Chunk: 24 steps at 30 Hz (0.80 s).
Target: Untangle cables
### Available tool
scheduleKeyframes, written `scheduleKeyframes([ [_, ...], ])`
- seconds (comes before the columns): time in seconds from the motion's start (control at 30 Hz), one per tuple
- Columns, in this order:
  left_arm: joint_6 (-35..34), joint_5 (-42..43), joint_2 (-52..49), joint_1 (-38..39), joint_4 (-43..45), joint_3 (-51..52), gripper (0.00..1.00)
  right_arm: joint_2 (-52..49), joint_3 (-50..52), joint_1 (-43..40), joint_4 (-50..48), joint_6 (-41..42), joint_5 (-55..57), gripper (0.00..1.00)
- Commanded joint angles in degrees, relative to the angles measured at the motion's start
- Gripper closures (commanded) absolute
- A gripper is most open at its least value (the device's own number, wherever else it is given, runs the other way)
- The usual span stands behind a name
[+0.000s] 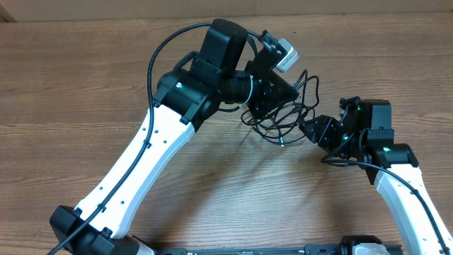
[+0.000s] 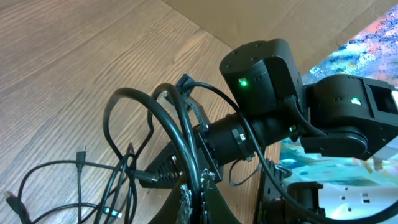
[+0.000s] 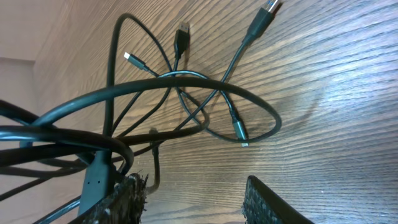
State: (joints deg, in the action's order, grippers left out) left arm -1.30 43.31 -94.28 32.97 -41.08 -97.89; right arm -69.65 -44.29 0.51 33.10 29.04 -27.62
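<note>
Black cables [image 3: 177, 78] pinched in the left claw [image 2: 198, 202], its tips mostly cut off, while the right claw [image 3: 191, 186] stands spread.

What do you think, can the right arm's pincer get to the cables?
Probably yes. The right pincer is open and right at the cables, with some strands lying against one side of it. Nothing stands between. The left pincer grips the same bundle, which may tug back.

Fairly bright, even indoor light from above, soft shadows beneath the cables [image 3: 177, 78] on the wooden surface [image 1: 71, 85], pale sheen on the grain in the right wrist view, nearest loops soft, perhaps out of focus, overhead view sharp.
</note>
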Motion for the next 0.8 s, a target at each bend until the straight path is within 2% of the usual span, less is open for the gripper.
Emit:
scheduleKeyframes([
  [0.0, -3.87, -0.83, 0.83, 3.23, 3.30, -1.44, 0.96, 0.17, -1.05, 0.11, -0.26, 1.20, 2.19, 0.50],
  [0.03, -5.07, -0.20, 0.83, 4.17, 4.20, -1.42, 0.96, 0.17, -1.05, 0.11, -0.20, 1.18, 3.69, 0.49],
  [0.07, -5.14, -0.26, 0.83, 4.92, 4.81, -1.42, 0.96, 0.17, -1.05, 0.13, -0.17, 1.14, 4.87, 0.31],
  [0.1, -5.16, -0.33, 0.83, 4.52, 5.51, -1.42, 0.96, 0.17, -1.05, 0.13, 0.20, 1.16, 4.90, 0.00],
  [0.23, -8.20, -1.95, 0.83, 2.23, 6.27, -1.42, 0.96, 0.17, -1.05, 0.13, 0.17, 1.16, 4.90, 0.00],
  [0.63, -8.15, -6.08, 0.83, 1.51, 7.08, -1.42, 0.96, 0.17, -1.05, 0.13, -0.44, 1.16, 4.68, 0.00],
  [0.77, -7.26, -9.53, 0.83, 1.44, 2.93, -1.42, 0.96, 0.17, -1.05, 0.13, -0.44, 1.16, 4.68, 0.00],
])
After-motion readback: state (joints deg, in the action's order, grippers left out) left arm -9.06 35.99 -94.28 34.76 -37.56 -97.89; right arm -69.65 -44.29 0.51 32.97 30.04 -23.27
